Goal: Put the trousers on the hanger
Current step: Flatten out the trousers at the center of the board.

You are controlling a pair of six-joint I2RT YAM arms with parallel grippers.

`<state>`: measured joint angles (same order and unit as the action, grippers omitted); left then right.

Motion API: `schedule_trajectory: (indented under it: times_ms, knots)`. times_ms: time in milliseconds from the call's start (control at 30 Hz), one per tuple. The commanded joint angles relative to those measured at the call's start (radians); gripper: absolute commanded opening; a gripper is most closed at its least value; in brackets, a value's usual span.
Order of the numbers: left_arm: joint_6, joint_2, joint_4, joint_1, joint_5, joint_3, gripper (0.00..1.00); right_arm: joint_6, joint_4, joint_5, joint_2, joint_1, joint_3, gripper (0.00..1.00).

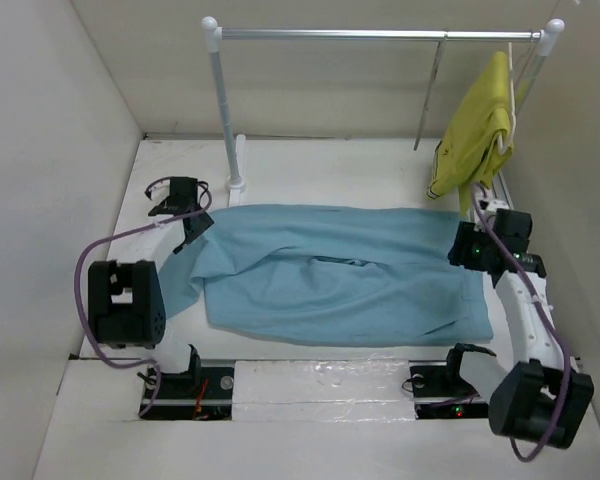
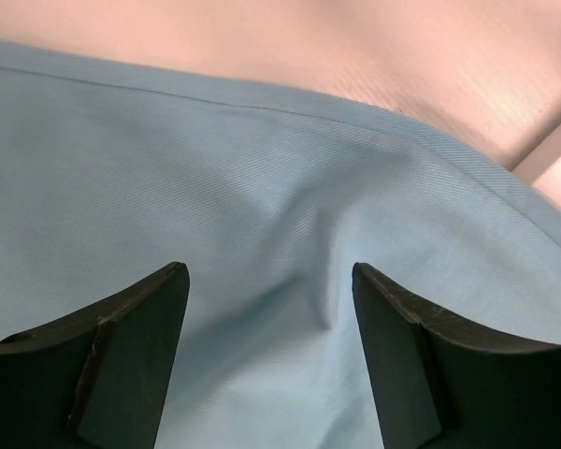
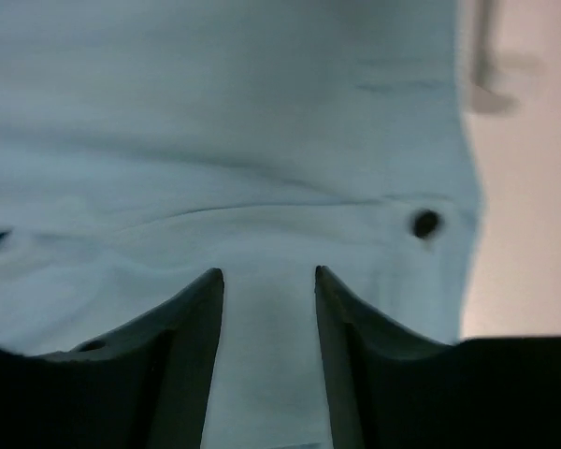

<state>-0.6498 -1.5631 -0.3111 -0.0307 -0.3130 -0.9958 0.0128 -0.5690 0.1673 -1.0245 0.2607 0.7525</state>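
The light sky-blue trousers (image 1: pixel 340 275) lie spread flat across the table, waist end to the right. My left gripper (image 1: pixel 195 232) sits over their left end, open, with cloth under its jaws in the left wrist view (image 2: pixel 271 271). My right gripper (image 1: pixel 462 248) sits over the waist end, open with a narrower gap, with flat cloth between its fingers (image 3: pixel 269 273). The small dark button (image 3: pixel 425 224) lies just right of its fingers. The thin grey wire hanger (image 1: pixel 430 95) hangs edge-on from the rail at the back.
A white clothes rail (image 1: pixel 380 34) on a post (image 1: pixel 225 110) spans the back. A yellow-green garment (image 1: pixel 477 130) hangs on a whitish hanger at its right end. White walls close in on both sides.
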Motion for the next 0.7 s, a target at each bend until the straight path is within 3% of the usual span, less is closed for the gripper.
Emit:
schedule_trajectory:
  times_ms: [0, 33, 100, 133, 233, 267, 300, 333, 433, 567, 633, 667]
  knots:
    - [0.018, 0.173, -0.077, 0.031, -0.115, 0.051, 0.67, 0.001, 0.081, 0.136, 0.136, -0.171, -0.019, 0.48]
    - [-0.003, 0.199, -0.091, 0.073, -0.121, 0.071, 0.66, -0.011, 0.131, 0.162, 0.154, -0.295, -0.039, 0.19]
    - [-0.066, 0.258, -0.132, 0.118, -0.086, 0.130, 0.63, -0.061, 0.181, 0.207, 0.164, -0.435, -0.082, 0.01]
    - [-0.086, 0.279, -0.138, 0.135, -0.068, 0.153, 0.61, -0.066, 0.228, 0.199, 0.141, -0.594, -0.087, 0.00]
    - [-0.149, 0.328, -0.141, 0.170, -0.006, 0.229, 0.61, -0.053, 0.279, 0.106, 0.008, -0.852, -0.026, 0.00]
    - [-0.165, 0.336, -0.151, 0.170, -0.005, 0.238, 0.61, -0.036, 0.276, 0.034, -0.038, -1.000, 0.010, 0.01]
    - [-0.184, 0.334, -0.157, 0.170, 0.002, 0.250, 0.62, 0.019, 0.274, 0.008, -0.089, -1.061, 0.052, 0.08]
    - [-0.209, 0.330, -0.163, 0.170, 0.003, 0.252, 0.62, 0.041, 0.259, -0.014, -0.192, -1.110, 0.152, 0.29]
    - [-0.220, 0.290, -0.154, 0.199, 0.000, 0.260, 0.63, 0.125, 0.282, 0.015, -0.346, -1.245, 0.333, 0.60]
    - [-0.130, 0.142, -0.082, 0.304, 0.054, 0.229, 0.62, 0.206, 0.304, 0.047, -0.631, -1.347, 0.551, 0.63]
    - [-0.103, 0.072, -0.065, 0.336, 0.074, 0.172, 0.62, 0.231, 0.290, 0.055, -0.718, -1.388, 0.638, 0.63]
    - [-0.078, -0.031, -0.072, 0.336, 0.107, 0.092, 0.61, 0.249, 0.267, 0.064, -0.838, -1.425, 0.769, 0.63]
